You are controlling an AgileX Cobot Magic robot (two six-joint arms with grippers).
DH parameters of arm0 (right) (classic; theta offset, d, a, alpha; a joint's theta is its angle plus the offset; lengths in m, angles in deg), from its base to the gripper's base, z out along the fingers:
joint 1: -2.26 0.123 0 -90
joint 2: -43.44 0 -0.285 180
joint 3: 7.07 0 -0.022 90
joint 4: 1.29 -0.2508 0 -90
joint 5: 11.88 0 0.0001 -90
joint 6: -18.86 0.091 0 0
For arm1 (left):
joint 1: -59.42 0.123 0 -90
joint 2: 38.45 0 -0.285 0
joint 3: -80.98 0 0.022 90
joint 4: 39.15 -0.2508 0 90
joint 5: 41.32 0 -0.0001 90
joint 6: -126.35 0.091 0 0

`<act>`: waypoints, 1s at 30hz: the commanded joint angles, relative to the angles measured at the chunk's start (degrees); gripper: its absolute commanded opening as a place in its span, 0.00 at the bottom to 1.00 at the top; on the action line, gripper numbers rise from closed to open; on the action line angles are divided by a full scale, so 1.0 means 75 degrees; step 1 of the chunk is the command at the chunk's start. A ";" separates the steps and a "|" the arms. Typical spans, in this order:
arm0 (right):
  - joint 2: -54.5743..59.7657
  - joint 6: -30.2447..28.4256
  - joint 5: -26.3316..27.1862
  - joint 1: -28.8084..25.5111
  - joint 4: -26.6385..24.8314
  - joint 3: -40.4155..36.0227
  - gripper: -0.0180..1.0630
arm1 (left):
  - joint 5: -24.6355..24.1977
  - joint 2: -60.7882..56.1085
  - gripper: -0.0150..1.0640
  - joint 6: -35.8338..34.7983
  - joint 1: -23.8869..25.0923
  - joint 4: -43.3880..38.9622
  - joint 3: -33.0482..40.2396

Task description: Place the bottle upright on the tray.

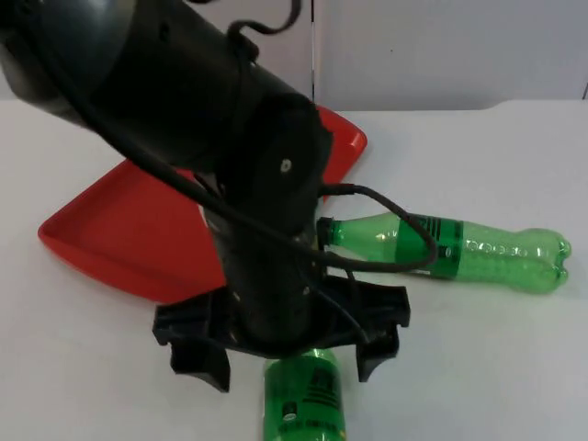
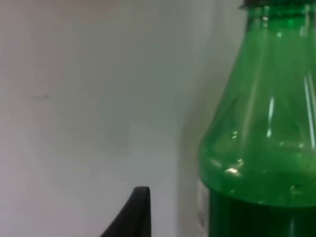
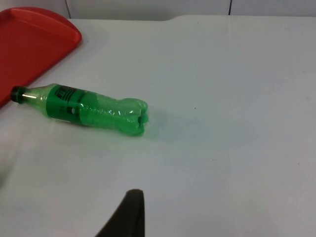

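A green bottle (image 1: 303,404) with a dark label lies at the table's front edge, and its shoulder and black cap loom close in the left wrist view (image 2: 256,148). My left gripper (image 1: 292,372) hangs right over it, open, with one finger on each side and one fingertip (image 2: 136,212) beside the bottle. The red tray (image 1: 119,230) sits behind the left arm, holding nothing that I can see. My right gripper (image 3: 129,217) waits high above the right part of the table.
A second green bottle (image 1: 459,248) lies on its side to the right of the tray, its cap toward the tray; the right wrist view also has this second bottle (image 3: 84,108) and the tray's corner (image 3: 34,34). White table surrounds it.
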 commanded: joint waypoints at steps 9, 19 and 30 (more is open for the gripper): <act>-0.0032 0.0011 0.0052 -0.0051 -0.0021 -0.0052 0.99 | 0.0404 0.0550 0.99 -0.0485 -0.0268 -0.0187 -0.0062; -0.0032 0.0011 0.0052 -0.0051 -0.0021 -0.0052 0.99 | 0.0650 0.0874 0.99 -0.0583 -0.0268 -0.0313 -0.0062; -0.0032 0.0011 0.0052 -0.0051 -0.0021 -0.0052 0.99 | 0.0663 0.0874 0.96 -0.0565 -0.0268 -0.0313 -0.0062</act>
